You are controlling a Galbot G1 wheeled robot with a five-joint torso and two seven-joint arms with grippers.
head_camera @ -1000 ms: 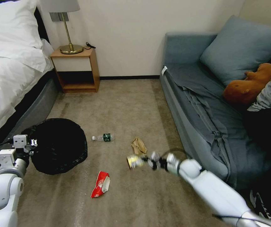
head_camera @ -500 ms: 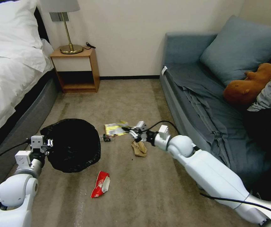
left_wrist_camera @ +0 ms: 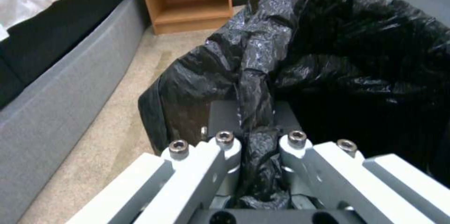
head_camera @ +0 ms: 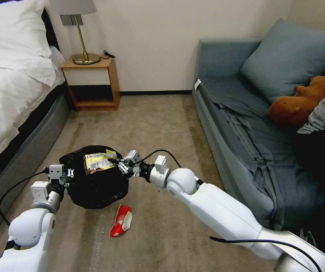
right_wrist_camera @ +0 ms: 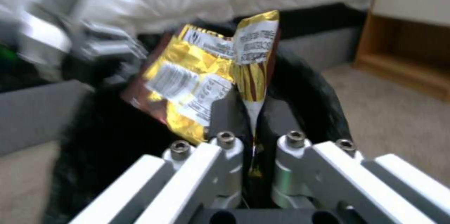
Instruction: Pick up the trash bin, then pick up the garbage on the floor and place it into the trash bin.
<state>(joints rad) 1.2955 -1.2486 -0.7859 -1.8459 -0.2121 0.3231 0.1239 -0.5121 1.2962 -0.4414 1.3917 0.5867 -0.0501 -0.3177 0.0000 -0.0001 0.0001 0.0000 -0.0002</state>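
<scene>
Beige carpet floor (head_camera: 151,121) spreads before me, white-sheeted bed (head_camera: 7,87) at my left, grey-blue fabric sofa (head_camera: 245,124) right, wooden nightstand (head_camera: 92,81) with brass lamp (head_camera: 80,37) against the cream wall (head_camera: 151,41).

— Can you read anything on the gold wrapper (right_wrist_camera: 211,76) pinched in the right gripper (right_wrist_camera: 255,136)?

— No. It carries white label panels with fine print just beyond the fingertips, too blurred to make out.

— And the red-and-white packet (head_camera: 121,221) on the carpet, below that gripper in the head view?

— Markings show, none legible.
</scene>
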